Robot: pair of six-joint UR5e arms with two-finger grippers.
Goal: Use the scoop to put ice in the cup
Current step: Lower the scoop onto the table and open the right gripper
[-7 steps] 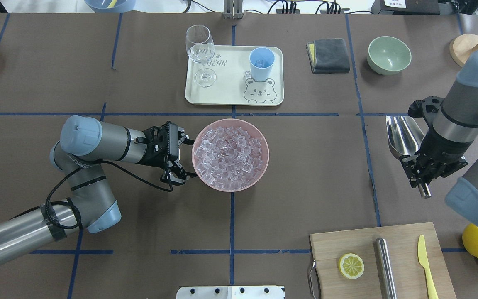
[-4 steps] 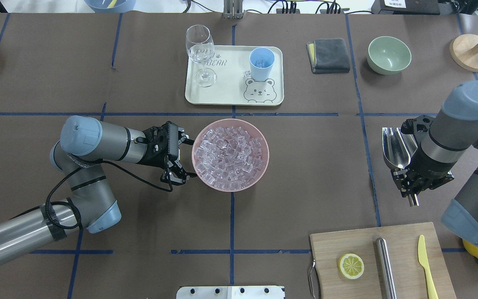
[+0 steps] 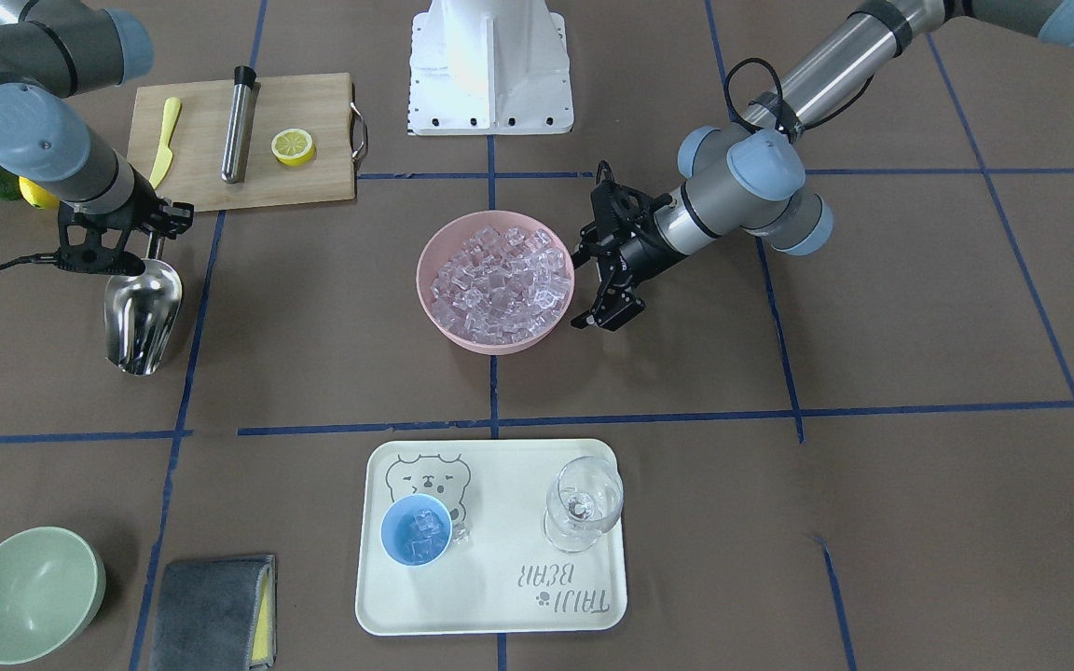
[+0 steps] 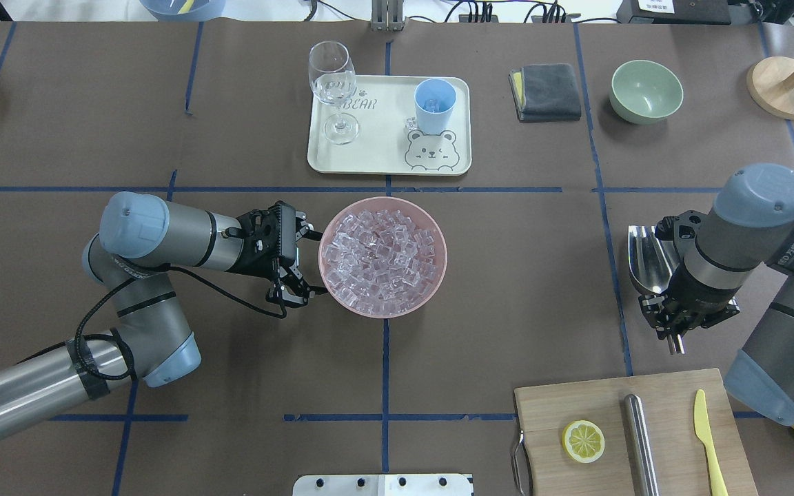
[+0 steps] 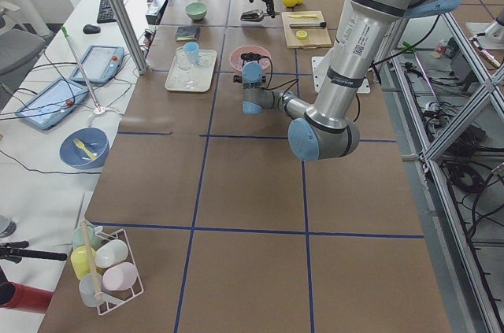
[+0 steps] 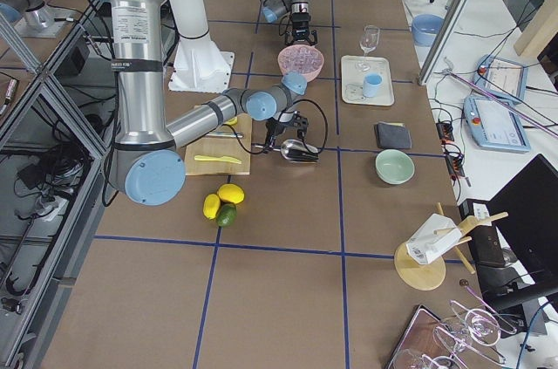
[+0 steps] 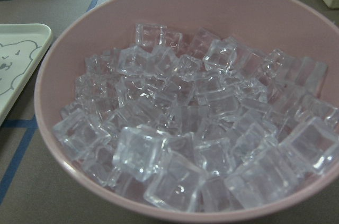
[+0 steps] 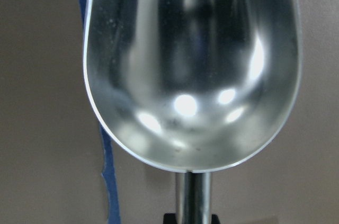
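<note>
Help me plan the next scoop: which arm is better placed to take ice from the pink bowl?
Right, probably: the right gripper holds the empty scoop by its handle. The left gripper is open beside the pink bowl, holding nothing.

Six views of one table [image 4: 507,289].
Overhead and front cameras face each other, sharing the pink bowl [image 4: 383,312]; wrist cameras sit close up.

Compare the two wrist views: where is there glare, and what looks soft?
Right wrist view: bright glare spots and dark reflections across the scoop blade. Left wrist view: ice evenly lit, small soft highlights, no harsh glare; tray corner at left edge slightly soft.
</note>
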